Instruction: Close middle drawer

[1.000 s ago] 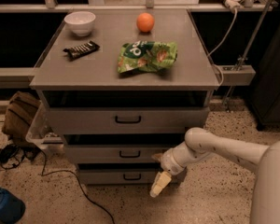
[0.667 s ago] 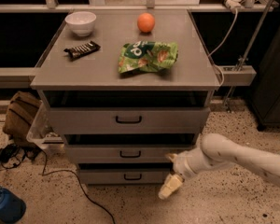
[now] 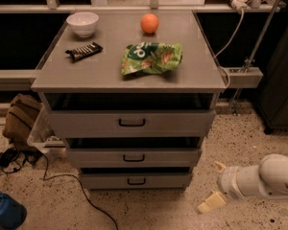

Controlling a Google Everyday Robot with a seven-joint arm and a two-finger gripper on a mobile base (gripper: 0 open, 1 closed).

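Observation:
The grey cabinet (image 3: pixel 125 75) has three drawers. The middle drawer (image 3: pixel 96 157) is a wide, low grey panel with a small black centre handle (image 3: pixel 133 158), and a dark gap shows above it. It sits below the taller top drawer (image 3: pixel 86 123) and above the lowest drawer (image 3: pixel 105 180). My gripper (image 3: pixel 213 185) is low at the right, off the cabinet's right front corner and apart from all the drawers. Its two cream fingertips (image 3: pixel 209 203) are spread and hold nothing. The white arm (image 3: pixel 264 178) comes in from the right edge.
On the cabinet top lie a white bowl (image 3: pixel 83 23), an orange (image 3: pixel 150 23), a dark snack bar (image 3: pixel 83 51) and a green chip bag (image 3: pixel 151 58). A brown bag (image 3: pixel 20 119), a white bin (image 3: pixel 41 135), cables (image 3: pixel 53 176) and a blue object (image 3: pixel 5 213) are at the left.
My gripper has drawn back from in front of the lower drawers, moving right and away from the cabinet. The drawers look unchanged.

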